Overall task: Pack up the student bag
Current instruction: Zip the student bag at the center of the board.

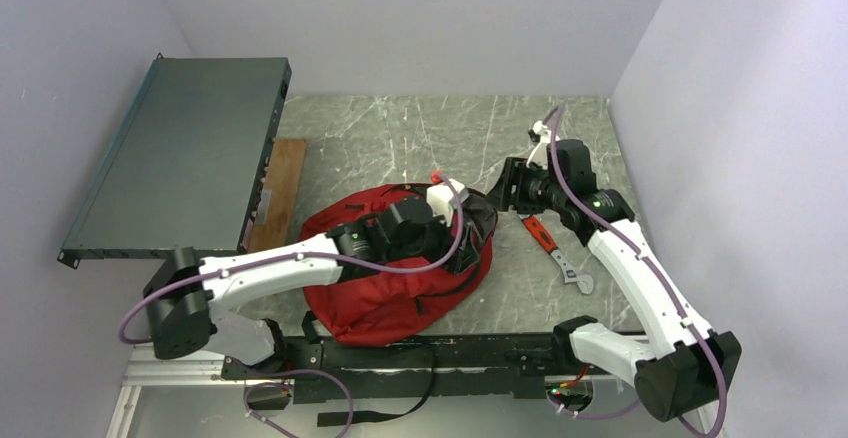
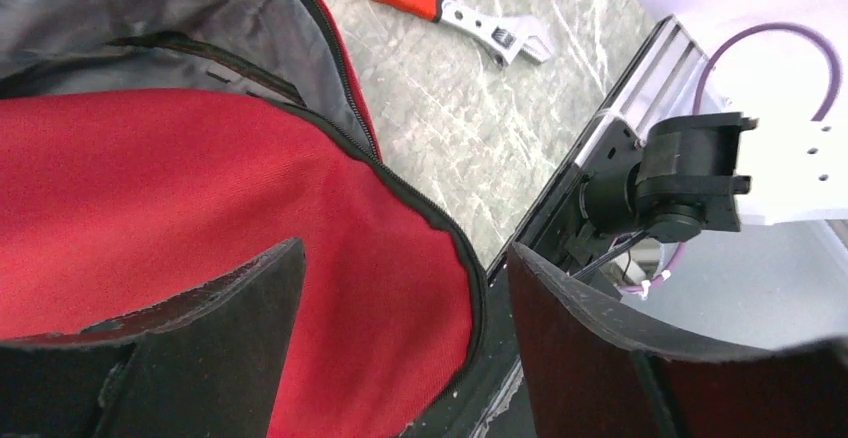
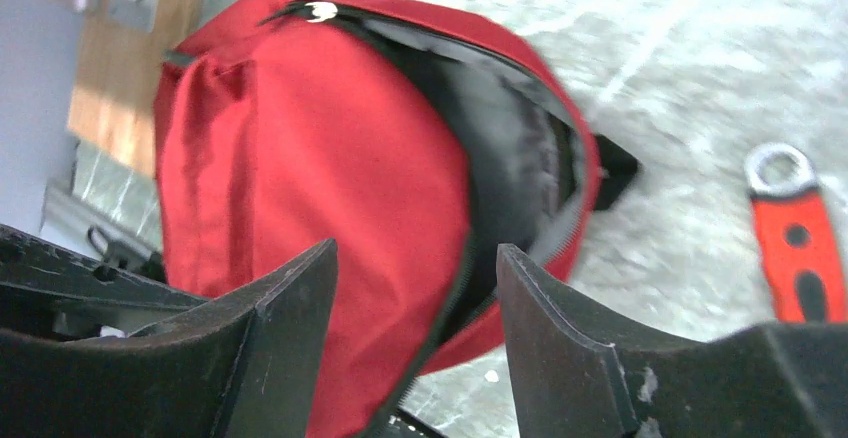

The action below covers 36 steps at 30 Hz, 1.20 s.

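Two hands, both w/ fingers apart: left hand [image 2: 400, 253] over zip edge of soft red fabric student bag [image 1: 380, 303], lying unzipped mid grey marble tabletop [image 1: 400, 133]; right hand [image 3: 415, 250] hovers beside it. Orange-handled adjustable wrench [image 1: 553, 248] on bag's right; wooden board [image 1: 282, 183], dark metal chassis [image 1: 180, 158] left.

The top view is lit evenly and softly from above; the grey marbled stone bench [image 1: 420, 138] is shown sharply and without glare; only faint, diffuse shadows are cast beneath the arms. In the left wrist view the upper right corner is blown out to white; the black fingers of the left arm [image 2: 200, 358] are left dark and slightly soft. The right wrist view is blurred throughout; the large soft red fabric backpack [image 3: 300, 158] and the orange-handled metal wrench [image 3: 775, 258] are smeared at their edges; the bench is washed out towards the top; the black fingers of the right arm [image 3: 570, 358] are seen in shade.
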Tool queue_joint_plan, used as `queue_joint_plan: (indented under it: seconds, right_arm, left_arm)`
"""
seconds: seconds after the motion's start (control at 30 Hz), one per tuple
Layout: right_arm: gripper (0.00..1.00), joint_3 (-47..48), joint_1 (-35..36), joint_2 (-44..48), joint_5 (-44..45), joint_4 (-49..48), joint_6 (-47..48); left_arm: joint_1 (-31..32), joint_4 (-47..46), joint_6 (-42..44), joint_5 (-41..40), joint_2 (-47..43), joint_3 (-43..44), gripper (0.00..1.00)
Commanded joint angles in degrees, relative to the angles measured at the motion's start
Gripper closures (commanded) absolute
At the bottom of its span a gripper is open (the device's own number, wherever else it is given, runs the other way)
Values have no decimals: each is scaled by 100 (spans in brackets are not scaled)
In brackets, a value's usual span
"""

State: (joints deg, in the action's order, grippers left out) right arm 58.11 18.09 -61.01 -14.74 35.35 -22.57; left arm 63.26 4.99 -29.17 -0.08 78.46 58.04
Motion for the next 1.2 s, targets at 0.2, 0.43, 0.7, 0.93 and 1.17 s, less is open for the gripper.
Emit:
queue_joint_plan:
  seconds: [0.2,0.43,0.7,0.93,1.17]
  right_arm:
    - [32,1409,1366,-2251,-251,-1624,1993]
    - [33,1406,1905,-3220,22,-3025,4438]
    - [39,1356,2162,-3650,-1185,-3154,6349]
    - [47,1945,2180,-4204,-1858,-2743,6677]
    - [55,2279,2173,-4639,-1730,-2666,6758]
  left_arm:
    - [-473,616,235,-1627,-3190,-1149,12]
    - [-525,1548,236,-2254,-4613,-1272,8]
    - [-529,1701,307,-2167,-5008,-1420,7]
    - [-534,1567,426,-2008,-5027,-1475,7]
    - [-534,1636,415,-2037,-5174,-1519,5]
